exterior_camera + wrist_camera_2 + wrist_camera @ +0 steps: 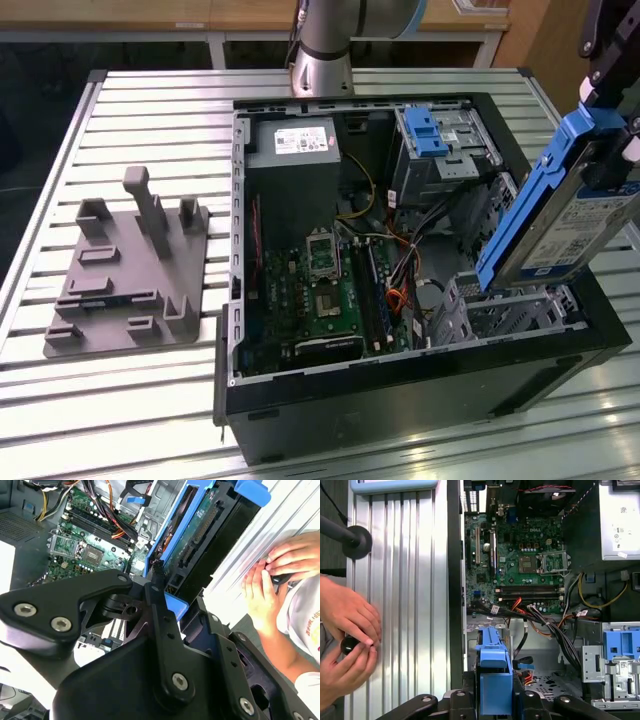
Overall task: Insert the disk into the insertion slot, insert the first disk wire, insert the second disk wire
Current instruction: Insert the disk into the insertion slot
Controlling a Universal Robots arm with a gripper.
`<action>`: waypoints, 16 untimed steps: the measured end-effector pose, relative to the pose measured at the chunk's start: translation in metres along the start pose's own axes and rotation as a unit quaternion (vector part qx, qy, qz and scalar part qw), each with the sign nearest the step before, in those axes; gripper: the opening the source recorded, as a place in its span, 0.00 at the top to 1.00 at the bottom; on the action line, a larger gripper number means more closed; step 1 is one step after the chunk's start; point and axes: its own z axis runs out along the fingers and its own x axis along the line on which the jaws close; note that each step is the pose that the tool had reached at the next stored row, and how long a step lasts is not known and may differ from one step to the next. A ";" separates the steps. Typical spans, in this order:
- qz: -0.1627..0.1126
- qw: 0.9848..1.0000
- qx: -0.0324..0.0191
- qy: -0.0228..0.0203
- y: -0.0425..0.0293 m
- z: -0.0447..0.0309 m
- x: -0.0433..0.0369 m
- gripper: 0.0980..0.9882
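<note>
The end effector (603, 160) pinches the disk (565, 225), its long axis slanting down toward the insertion slot (505, 315).

- Held?
- Bright blue plastic disk carrier (495, 677), edge-on, clamped in black gripper (495, 705); grey perforated sheet-metal drive cage (547, 682) just beyond.
- Outside black computer case (454, 580)?
- Two hands (347, 615) on ribbed aluminium table (415, 580), pinching small black knob (347, 645).

ribbed metal table (150, 400) stands before wooden furniture (250, 12).

A robotics lab: an opened computer case (400, 390) on a slatted metal worktop (150, 110) (grey fixture plate (110, 290) beside it), robot arm (322, 55) mounted there.
</note>
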 end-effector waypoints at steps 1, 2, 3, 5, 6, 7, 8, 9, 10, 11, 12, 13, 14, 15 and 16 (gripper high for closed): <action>0.000 1.000 0.000 -0.001 0.0000 0.0000 0.0000 0.70; 0.000 1.000 0.000 -0.004 0.0000 0.0001 0.0000 0.70; 0.000 1.000 0.001 -0.006 0.0000 0.0001 0.0000 0.70; 0.000 1.000 0.001 -0.013 0.0000 0.0001 0.0000 0.70; -0.001 1.000 0.001 -0.015 0.0000 0.0001 0.0000 0.70; -0.001 1.000 0.001 -0.016 0.0000 0.0000 0.0000 0.70; -0.001 1.000 0.001 -0.017 0.0000 0.0000 0.0000 0.70; -0.001 1.000 0.001 -0.017 0.0000 0.0000 0.0000 0.70; -0.001 1.000 0.001 -0.017 0.0000 0.0000 0.0000 0.70; -0.001 1.000 0.001 -0.017 0.0000 0.0001 0.0000 0.70; -0.001 1.000 0.001 -0.017 0.0000 0.0001 0.0000 0.70; -0.001 1.000 0.001 -0.017 -0.0001 0.0001 0.0000 0.70; -0.001 1.000 0.001 -0.017 -0.0007 0.0001 0.0001 0.70; -0.001 1.000 0.001 -0.017 -0.0020 0.0001 0.0001 0.70; -0.001 1.000 0.001 -0.017 -0.0036 0.0001 0.0000 0.70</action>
